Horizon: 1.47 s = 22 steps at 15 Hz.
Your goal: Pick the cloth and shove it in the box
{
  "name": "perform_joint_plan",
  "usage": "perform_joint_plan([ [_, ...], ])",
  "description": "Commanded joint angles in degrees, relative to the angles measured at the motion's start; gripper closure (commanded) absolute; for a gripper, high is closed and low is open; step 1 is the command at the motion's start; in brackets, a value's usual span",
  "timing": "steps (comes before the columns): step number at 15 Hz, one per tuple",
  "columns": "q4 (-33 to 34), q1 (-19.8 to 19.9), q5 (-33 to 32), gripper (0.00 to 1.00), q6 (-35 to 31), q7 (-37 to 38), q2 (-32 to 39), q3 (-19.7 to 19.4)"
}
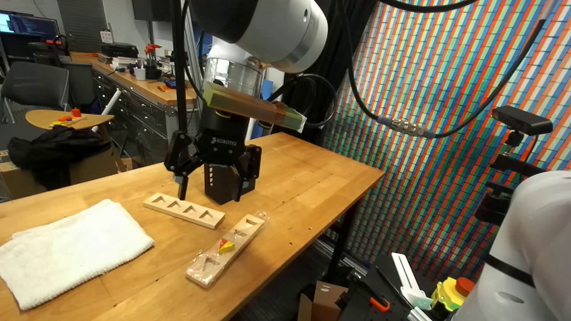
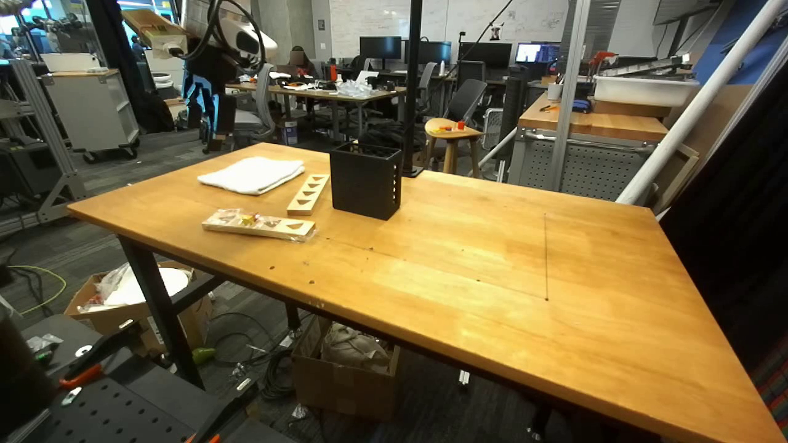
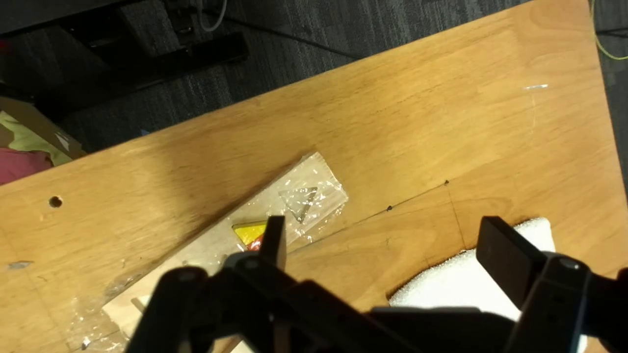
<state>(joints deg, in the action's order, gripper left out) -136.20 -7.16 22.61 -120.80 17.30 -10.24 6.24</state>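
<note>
A white folded cloth [image 1: 73,252] lies flat on the wooden table. It also shows in an exterior view [image 2: 252,175] and partly in the wrist view [image 3: 456,289]. A black open-topped box [image 2: 363,184] stands upright on the table; in an exterior view [image 1: 216,187] it is partly behind my gripper [image 1: 209,196]. My gripper is open and empty, raised above the table. In the wrist view my gripper [image 3: 382,230] has its fingers wide apart, with one finger overlapping the cloth's edge. The gripper [image 2: 212,138] also shows at the upper left of an exterior view.
A bare wooden strip with triangular holes [image 1: 185,209] lies between cloth and box. A plastic-wrapped strip [image 1: 225,249] with a yellow and red piece lies nearer the table edge, also in the wrist view [image 3: 216,250]. A black pole [image 2: 414,80] rises behind the box.
</note>
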Motion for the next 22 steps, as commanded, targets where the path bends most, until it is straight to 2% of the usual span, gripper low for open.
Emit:
perform_joint_plan([
  [1, 4.8, 0.0, -2.2, 0.0, 1.6, 1.4, 3.6, 1.2],
  [4, 11.0, -0.6, -6.0, 0.0, 1.9, 2.1, 8.9, 2.6],
  [8, 21.1, -2.4, -14.4, 0.0, 0.9, 4.4, 17.9, 4.4],
  [14, 38.1, -7.7, -26.6, 0.0, 0.7, 7.0, 33.0, 3.2],
  [18, 49.5, -10.8, -30.0, 0.0, 0.6, 5.4, 42.3, 1.9],
  [22, 59.6, -12.5, -29.6, 0.0, -0.1, 2.7, 51.3, 1.0],
])
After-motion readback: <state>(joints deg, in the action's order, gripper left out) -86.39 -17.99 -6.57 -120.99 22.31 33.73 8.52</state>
